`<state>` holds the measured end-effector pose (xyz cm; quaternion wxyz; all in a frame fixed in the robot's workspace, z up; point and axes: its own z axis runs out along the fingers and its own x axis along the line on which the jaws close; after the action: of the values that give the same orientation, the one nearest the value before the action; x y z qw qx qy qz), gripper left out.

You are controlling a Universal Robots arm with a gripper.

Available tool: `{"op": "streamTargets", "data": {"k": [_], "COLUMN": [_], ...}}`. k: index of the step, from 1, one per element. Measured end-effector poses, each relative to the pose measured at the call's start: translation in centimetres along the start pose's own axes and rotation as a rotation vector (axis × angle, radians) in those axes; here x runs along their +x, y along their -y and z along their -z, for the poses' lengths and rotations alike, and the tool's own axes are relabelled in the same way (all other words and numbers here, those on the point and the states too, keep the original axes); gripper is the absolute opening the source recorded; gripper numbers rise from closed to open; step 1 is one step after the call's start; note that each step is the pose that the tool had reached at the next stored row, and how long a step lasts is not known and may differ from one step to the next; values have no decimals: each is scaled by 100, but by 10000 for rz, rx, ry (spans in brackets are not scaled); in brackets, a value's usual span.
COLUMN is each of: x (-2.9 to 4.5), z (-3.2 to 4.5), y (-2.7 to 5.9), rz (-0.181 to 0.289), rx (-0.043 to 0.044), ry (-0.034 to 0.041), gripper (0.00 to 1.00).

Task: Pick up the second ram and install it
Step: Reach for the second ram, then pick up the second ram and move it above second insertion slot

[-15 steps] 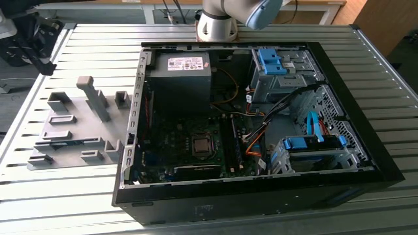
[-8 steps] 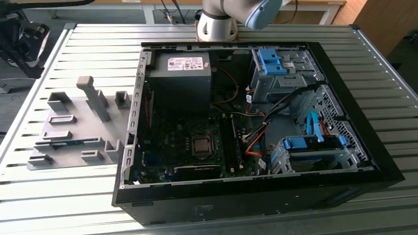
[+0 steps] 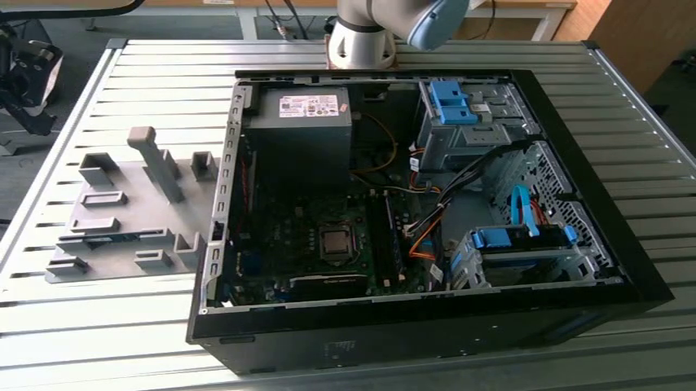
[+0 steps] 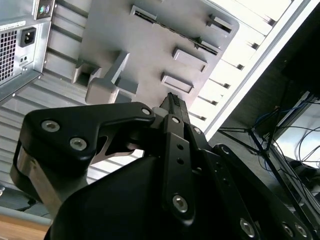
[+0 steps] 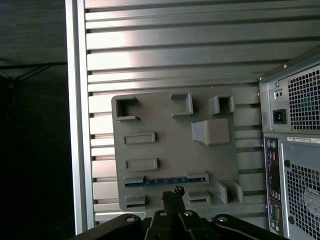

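Observation:
The second ram is a thin dark-green strip lying on edge between two small blocks of the gray holder plate. In the exterior view the same strip sits near the plate's front edge, left of the open computer case. My gripper hangs high above the plate. Its two black fingers are pressed together with nothing between them, and their tips point down at the strip. In the second wrist view the fingertips stand over the plate's blocks.
The holder plate carries several gray blocks, one a tall post. The case holds a power supply, blue drive cages, orange and black cables and the motherboard. The arm's base stands behind the case.

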<state>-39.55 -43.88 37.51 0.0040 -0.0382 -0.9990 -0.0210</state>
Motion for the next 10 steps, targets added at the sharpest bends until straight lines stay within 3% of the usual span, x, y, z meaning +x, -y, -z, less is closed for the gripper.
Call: {"op": "streamTargets", "data": {"k": [10], "x": [7], "z": [0], "y": [0], "rz": [0], "rx": [0], "ry": [0], "gripper": [11]}}
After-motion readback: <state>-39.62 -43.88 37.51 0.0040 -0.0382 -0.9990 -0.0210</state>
